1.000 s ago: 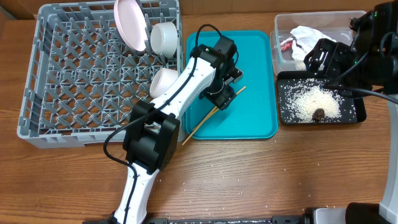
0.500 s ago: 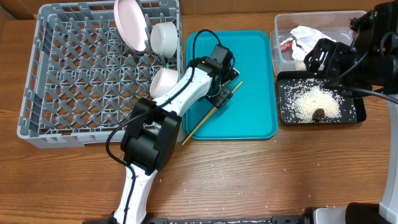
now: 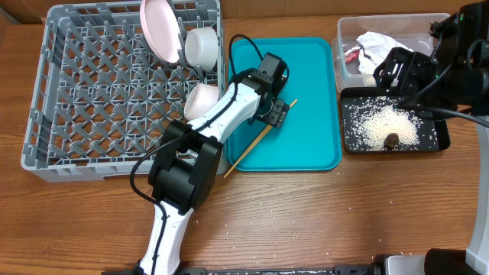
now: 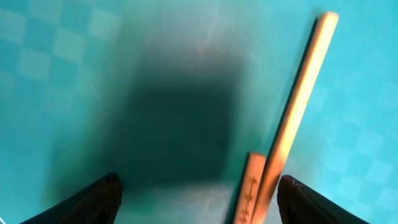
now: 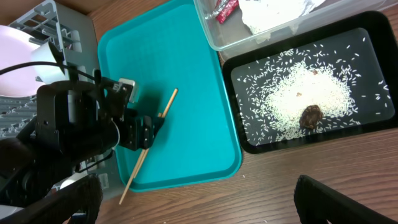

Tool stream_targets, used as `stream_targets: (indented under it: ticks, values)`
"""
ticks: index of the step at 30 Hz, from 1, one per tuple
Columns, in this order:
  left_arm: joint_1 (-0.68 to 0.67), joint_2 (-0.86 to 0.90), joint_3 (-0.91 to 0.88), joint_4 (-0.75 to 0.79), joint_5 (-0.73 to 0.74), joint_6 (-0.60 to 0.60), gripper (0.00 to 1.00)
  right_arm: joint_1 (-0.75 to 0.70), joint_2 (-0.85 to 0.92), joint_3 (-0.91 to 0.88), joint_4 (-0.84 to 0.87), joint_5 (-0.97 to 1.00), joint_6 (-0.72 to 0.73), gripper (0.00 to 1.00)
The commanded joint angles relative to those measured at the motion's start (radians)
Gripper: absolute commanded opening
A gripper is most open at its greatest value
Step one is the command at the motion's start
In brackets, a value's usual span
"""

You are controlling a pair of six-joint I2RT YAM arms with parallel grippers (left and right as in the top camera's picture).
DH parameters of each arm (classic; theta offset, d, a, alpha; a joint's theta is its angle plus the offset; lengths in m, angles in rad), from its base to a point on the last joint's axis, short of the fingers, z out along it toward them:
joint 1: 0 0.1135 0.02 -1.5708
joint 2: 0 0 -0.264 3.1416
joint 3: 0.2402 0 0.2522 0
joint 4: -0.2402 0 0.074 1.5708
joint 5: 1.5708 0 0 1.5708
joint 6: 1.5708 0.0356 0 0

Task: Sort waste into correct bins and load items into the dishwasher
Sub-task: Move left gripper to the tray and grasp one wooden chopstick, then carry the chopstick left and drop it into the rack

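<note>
My left gripper is open low over the teal tray, its two fingers straddling the pair of wooden chopsticks. The chopsticks lie diagonally, their lower end over the tray's front left edge. The grey dish rack holds a plate and two white bowls. The clear tub holds the napkin and red wrapper. The black tray holds rice and a brown lump. My right gripper is open and empty, high above the table. No cup shows.
The wooden table in front of the teal tray is bare. The rack stands directly left of the teal tray; the tub and black tray stand directly right of it. My left arm reaches across the rack's right front corner.
My left gripper has lowered slightly and turned over the chopsticks, and the chopsticks have slid a little left. The right arm has not moved.
</note>
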Motion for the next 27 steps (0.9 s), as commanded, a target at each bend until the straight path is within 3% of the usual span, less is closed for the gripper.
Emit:
stream_targets:
  ticks: [1, 6, 9, 14, 20, 27]
  values:
    - [0.004, 0.004, 0.050, -0.035, 0.037, 0.031, 0.80, -0.003, -0.005, 0.006, 0.005, 0.011, 0.000, 1.00]
    - [0.006, 0.004, 0.075, -0.042, 0.035, 0.108, 0.79, -0.003, -0.005, 0.006, 0.005, 0.011, 0.000, 1.00]
    - [0.006, 0.004, 0.087, -0.035, 0.040, 0.136, 0.72, -0.003, -0.005, 0.006, 0.005, 0.011, 0.000, 1.00]
    - [-0.018, 0.016, 0.076, 0.019, 0.039, 0.221, 0.69, -0.003, -0.006, 0.006, 0.005, 0.011, 0.000, 1.00]
    - [-0.074, 0.056, 0.076, 0.093, 0.037, 0.249, 0.62, -0.003, -0.005, 0.006, 0.005, 0.011, 0.000, 1.00]
    - [-0.084, 0.063, 0.072, 0.070, 0.012, 0.235, 0.50, -0.003, -0.005, 0.006, 0.005, 0.011, 0.000, 1.00]
